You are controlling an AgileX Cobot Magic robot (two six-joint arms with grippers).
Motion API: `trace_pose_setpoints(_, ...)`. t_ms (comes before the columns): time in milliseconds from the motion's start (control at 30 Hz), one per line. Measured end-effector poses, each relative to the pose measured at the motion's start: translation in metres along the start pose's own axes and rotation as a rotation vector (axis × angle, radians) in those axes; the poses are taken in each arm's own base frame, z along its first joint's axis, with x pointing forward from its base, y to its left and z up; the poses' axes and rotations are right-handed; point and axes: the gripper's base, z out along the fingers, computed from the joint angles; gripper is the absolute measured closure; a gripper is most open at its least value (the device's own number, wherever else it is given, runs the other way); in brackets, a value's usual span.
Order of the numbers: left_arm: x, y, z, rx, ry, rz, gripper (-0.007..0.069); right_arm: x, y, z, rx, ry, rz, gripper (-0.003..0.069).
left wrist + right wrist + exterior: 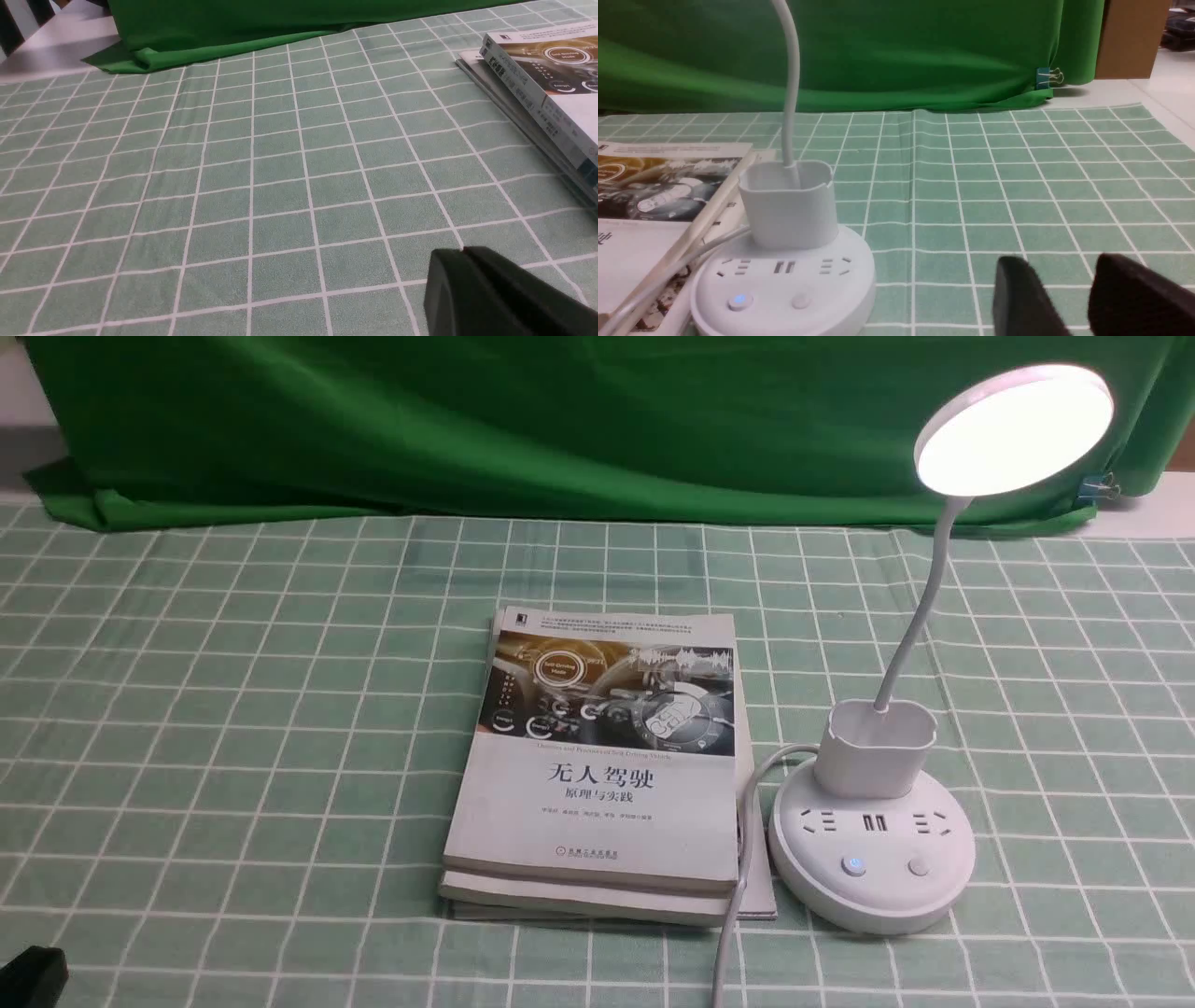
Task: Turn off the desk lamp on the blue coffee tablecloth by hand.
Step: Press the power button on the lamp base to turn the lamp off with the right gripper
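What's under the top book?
Under the top book is at least one more book, only its edges showing; its cover is hidden. A white cable runs beside the pile.

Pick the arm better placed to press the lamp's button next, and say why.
The right arm, I judge. The desk lamp stands right of the books, and its base shows close by the right fingers in the right wrist view. The left wrist view shows no lamp.
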Motion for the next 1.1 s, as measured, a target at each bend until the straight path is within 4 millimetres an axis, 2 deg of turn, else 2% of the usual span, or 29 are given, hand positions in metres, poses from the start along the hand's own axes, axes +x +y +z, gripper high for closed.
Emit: trace_pose_setpoints(1100,0.0000,0.0000,0.0000,0.000,0.000,0.000,0.0624,-0.0019,0.0000,0.0000,0.000,-0.021,0.025,0.0420)
